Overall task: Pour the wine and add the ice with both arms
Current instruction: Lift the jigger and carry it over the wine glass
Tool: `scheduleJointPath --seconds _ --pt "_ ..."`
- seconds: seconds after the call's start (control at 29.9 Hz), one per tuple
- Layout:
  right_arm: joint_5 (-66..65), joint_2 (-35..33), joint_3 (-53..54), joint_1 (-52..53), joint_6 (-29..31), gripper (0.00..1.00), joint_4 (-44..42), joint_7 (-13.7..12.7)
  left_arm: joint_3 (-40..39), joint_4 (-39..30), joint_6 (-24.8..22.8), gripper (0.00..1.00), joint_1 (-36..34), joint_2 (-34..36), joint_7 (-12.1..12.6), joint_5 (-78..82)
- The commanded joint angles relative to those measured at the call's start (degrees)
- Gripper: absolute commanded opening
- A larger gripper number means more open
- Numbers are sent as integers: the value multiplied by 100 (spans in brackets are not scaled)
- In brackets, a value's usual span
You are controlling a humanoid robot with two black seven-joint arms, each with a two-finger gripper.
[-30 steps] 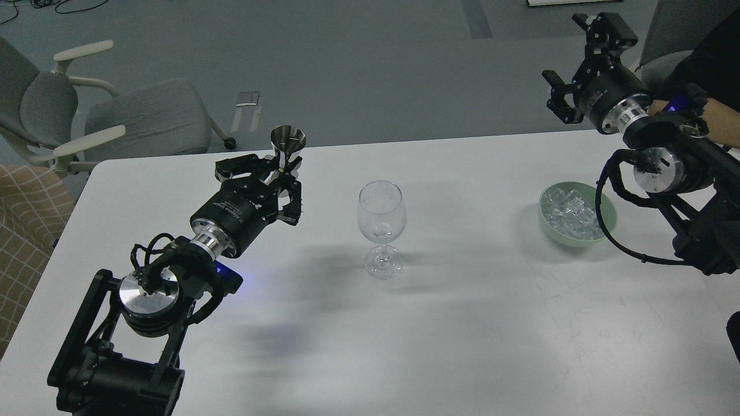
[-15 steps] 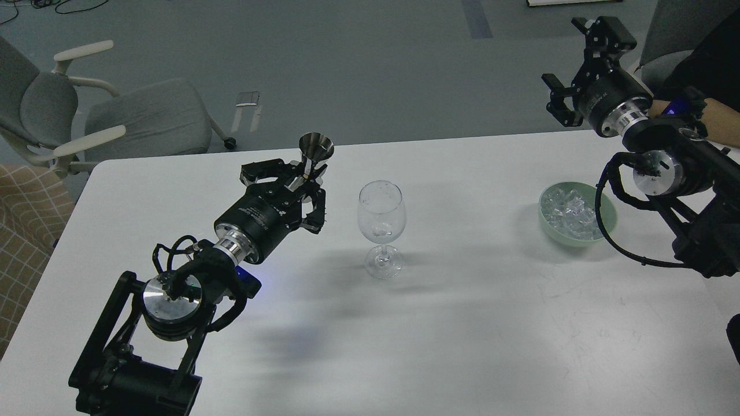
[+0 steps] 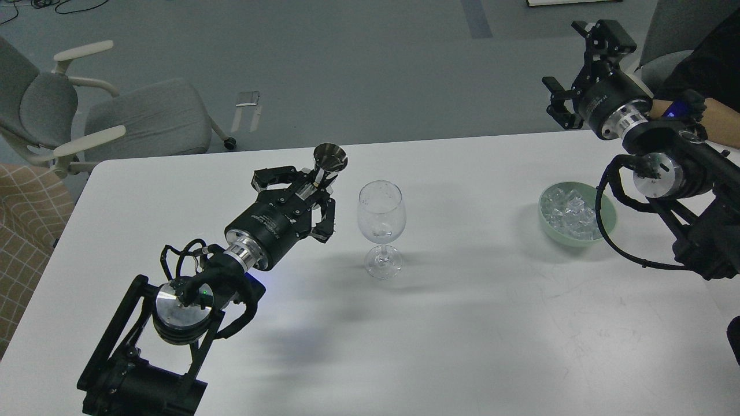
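Standing wine glass (image 3: 380, 228), ice (image 3: 571, 212) bowl (image 3: 607, 225) beside

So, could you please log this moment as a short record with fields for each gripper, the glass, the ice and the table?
left gripper: shut on the metal cup, held upright just left of the glass
right gripper: open, holding nothing, raised beyond the table's far right edge
glass: upright at mid-table, no wine visible in it
ice: many cubes heaped in the green bowl, right of the glass
table: white
person: an arm shows at the right edge
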Motion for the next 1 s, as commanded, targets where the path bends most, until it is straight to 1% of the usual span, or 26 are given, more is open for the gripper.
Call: scheduleJointPath --seconds 0.0,0.3,0.54,0.97 --pt "0 2 0 0 0 100 -1 0 9 -6 -1 3 0 -5 3 10" --pt "0 2 0 -18 0 100 -1 0 132 -24 -36 3 -17 -5 30 204" --pt "0 2 0 -18 0 100 -1 0 141 -15 -203 3 -9 4 38 335" --pt "0 -7 0 -35 0 100 -1 0 299 -24 -282 3 -26 30 38 661"
